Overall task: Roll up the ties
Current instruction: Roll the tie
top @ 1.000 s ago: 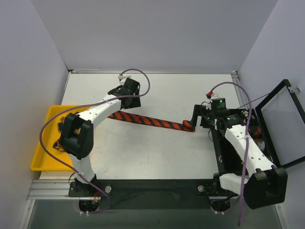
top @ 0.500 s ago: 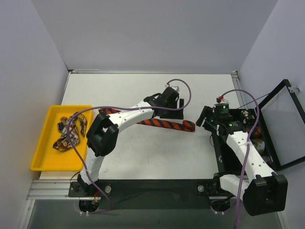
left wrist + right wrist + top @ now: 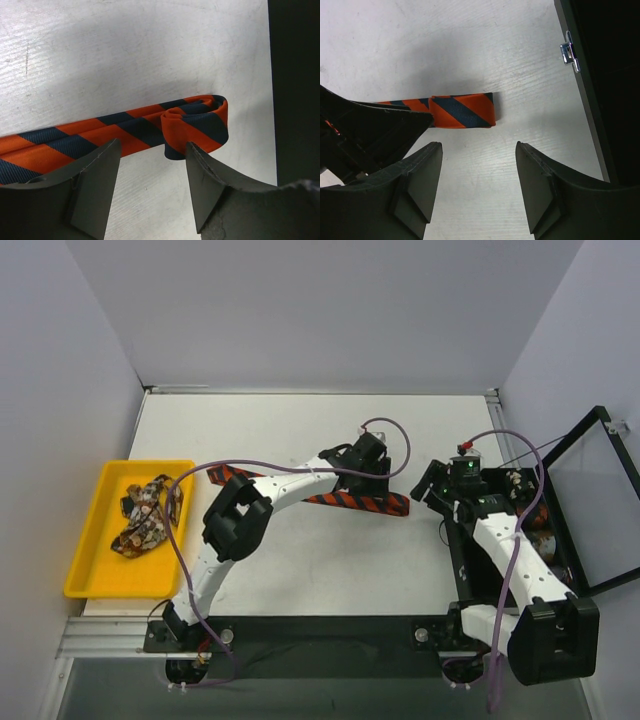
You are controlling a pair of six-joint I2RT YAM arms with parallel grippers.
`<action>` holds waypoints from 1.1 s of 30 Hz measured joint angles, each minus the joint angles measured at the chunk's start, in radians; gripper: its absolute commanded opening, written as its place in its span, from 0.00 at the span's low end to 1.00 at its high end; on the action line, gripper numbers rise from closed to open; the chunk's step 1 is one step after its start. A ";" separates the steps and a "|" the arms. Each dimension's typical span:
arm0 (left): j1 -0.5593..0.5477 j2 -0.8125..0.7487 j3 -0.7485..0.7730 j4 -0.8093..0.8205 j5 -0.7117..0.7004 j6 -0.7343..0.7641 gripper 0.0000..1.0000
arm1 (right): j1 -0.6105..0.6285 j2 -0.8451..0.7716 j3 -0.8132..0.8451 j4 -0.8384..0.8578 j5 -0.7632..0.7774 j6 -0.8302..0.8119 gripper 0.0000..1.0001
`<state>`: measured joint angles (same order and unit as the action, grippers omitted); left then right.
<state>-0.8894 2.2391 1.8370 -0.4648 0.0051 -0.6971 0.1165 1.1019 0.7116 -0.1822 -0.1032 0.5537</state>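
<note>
1. The striped tie (image 3: 195, 125) lies on the worktop (image 3: 125, 50), its folded end just ahead of the left hand (image 3: 152, 145).
2. This hand and the right hand (image 3: 479, 146) are spread, holding nothing.
3. It looks soft and floppy, so pinch the fold.

The left arm (image 3: 270, 490) stretches from its base far across to the right, elbow raised. Its wrist is bent so the left claw (image 3: 152, 150) points downward, jaws parted with a clear gap between them. The right arm (image 3: 510, 550) is folded closer in, forearm running up and leftward. The right claw (image 3: 478, 150) faces down too, its two fingers (image 3: 415, 185) standing apart, gripping nothing.
</note>
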 measured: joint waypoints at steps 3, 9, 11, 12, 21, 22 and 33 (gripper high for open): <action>0.000 0.010 0.000 0.005 0.000 -0.001 0.63 | 0.000 0.018 -0.002 0.018 -0.013 0.006 0.60; -0.003 0.033 0.000 0.010 0.000 0.000 0.61 | 0.000 0.077 -0.018 0.076 -0.037 0.031 0.59; -0.004 0.042 0.000 0.010 0.000 0.001 0.61 | 0.000 0.106 -0.022 0.093 -0.043 0.040 0.59; -0.005 0.047 0.000 0.011 0.000 0.002 0.61 | 0.000 0.120 -0.025 0.101 -0.045 0.044 0.58; -0.007 0.060 0.000 0.015 -0.004 0.003 0.59 | 0.000 0.223 -0.032 0.164 -0.063 0.073 0.57; -0.007 0.060 0.000 0.017 -0.004 0.003 0.59 | 0.000 0.235 -0.032 0.174 -0.065 0.074 0.57; -0.007 0.064 0.000 0.021 -0.014 0.003 0.51 | -0.001 0.316 -0.074 0.253 -0.087 0.101 0.52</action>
<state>-0.8963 2.3032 1.8370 -0.4438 -0.0093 -0.6945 0.1158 1.4181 0.6380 0.0704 -0.1905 0.6552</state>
